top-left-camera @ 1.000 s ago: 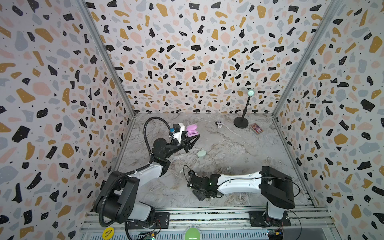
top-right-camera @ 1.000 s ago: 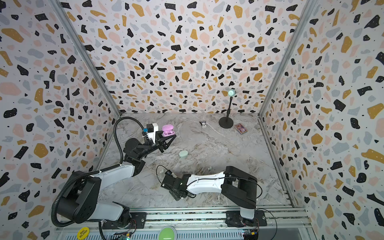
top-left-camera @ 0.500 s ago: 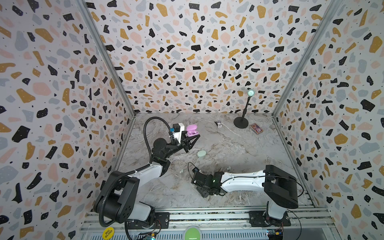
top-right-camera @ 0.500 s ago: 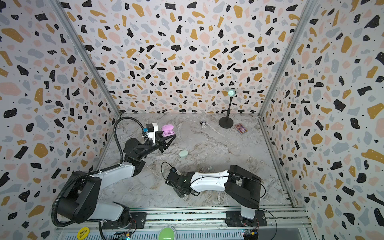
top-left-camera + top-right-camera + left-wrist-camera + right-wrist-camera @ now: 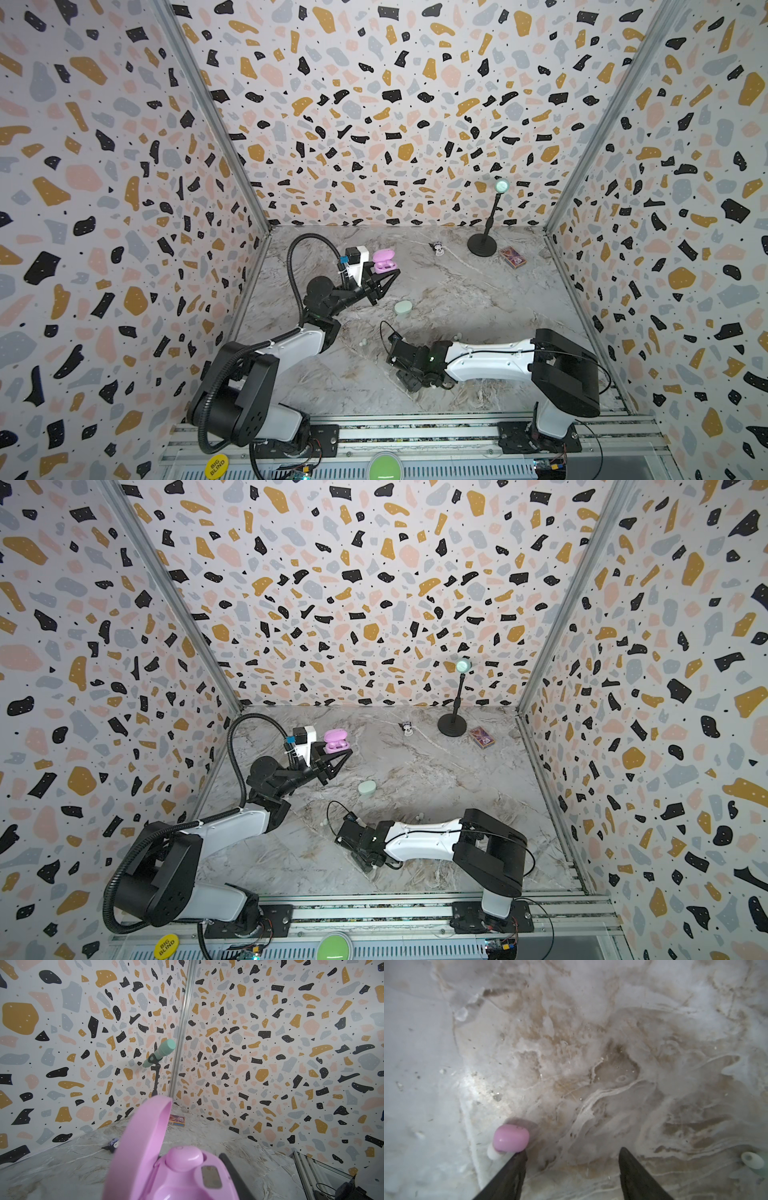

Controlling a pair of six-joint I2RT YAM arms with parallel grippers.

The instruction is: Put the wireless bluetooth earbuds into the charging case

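Holding the pink charging case (image 5: 383,261) clear of the counter (image 5: 478,299) near the rear left, the left gripper (image 5: 386,275) is clamped on its base. The lid stands open, and the left wrist view shows a pink earbud (image 5: 184,1158) seated inside. The right gripper (image 5: 573,1151) hangs low over the counter's front middle, jaws apart and gripping nothing. A second pink earbud (image 5: 511,1138) lies on the counter just beside one fingertip (image 5: 517,1159). A whitish-mint earbud (image 5: 751,1162) lies well off past the other finger. A closed mint case (image 5: 402,308) rests between the arms.
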